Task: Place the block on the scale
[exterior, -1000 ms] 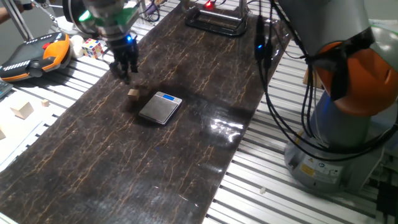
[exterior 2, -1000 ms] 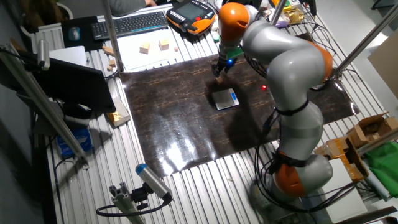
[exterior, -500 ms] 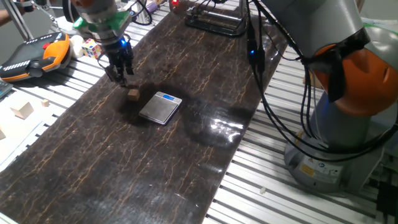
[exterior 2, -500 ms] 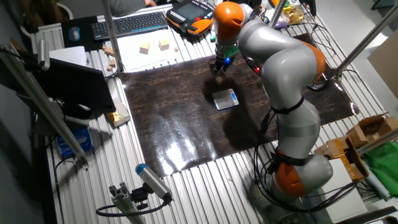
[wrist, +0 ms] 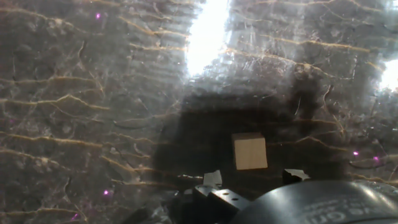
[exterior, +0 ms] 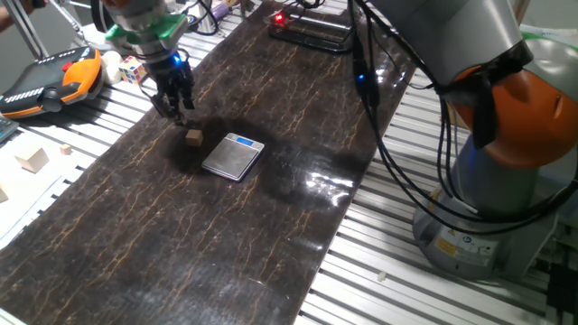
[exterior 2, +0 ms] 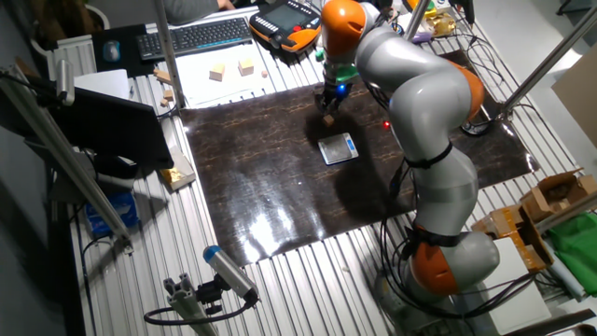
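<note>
The block [exterior: 193, 136] sits on the dark veined mat [exterior: 226, 226] that covers the slatted worktop [exterior: 388, 262], just beside the scale [exterior: 233, 156], at about ten o'clock from it in one fixed view. The two look apart, though only barely. The pincer [exterior: 173, 106] hangs over the mat near the block, at about ten o'clock from it, holding nothing. Its fingers stand apart, though how wide is hard to judge. In the hand view the block [wrist: 250, 152] lies in shadow between the two fingertips [wrist: 212, 178] at the bottom edge, one flat face turned up, edges roughly square to the frame.

The scale lies flat, its long axis running from seven to one o'clock, blue display [exterior: 243, 142] at the far end.

Off the mat at nine o'clock lie an orange and black pendant [exterior: 45, 81], a Rubik's cube [exterior: 135, 69] and pale wooden blocks [exterior: 34, 160]. A black frame [exterior: 312, 32] sits at the mat's far end. Nothing stands between block and scale.

In the other fixed view the arm [exterior 2: 410, 93] crowds the block, which is too small to make out clearly there.
</note>
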`<move>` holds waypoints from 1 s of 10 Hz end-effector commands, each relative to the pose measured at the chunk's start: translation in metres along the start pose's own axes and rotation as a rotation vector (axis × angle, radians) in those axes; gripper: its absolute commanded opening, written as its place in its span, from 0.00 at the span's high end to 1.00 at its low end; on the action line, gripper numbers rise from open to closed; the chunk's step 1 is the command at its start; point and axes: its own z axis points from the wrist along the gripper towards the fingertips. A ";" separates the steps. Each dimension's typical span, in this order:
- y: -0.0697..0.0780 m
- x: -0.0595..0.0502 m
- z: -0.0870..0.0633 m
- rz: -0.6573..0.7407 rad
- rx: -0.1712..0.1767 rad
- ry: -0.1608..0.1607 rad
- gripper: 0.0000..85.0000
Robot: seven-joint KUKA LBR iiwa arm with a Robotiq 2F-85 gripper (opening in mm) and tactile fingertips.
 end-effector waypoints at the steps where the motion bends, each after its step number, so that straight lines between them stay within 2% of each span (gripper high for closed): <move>1: 0.000 0.000 0.000 0.003 0.005 0.002 0.36; 2: 0.000 0.000 0.001 -0.010 0.020 -0.010 0.35; 3: 0.000 -0.002 0.010 -0.024 0.026 -0.019 0.33; 5: -0.006 -0.009 0.032 -0.043 0.002 -0.035 0.33; 10: -0.007 -0.019 0.060 -0.049 0.005 -0.064 0.32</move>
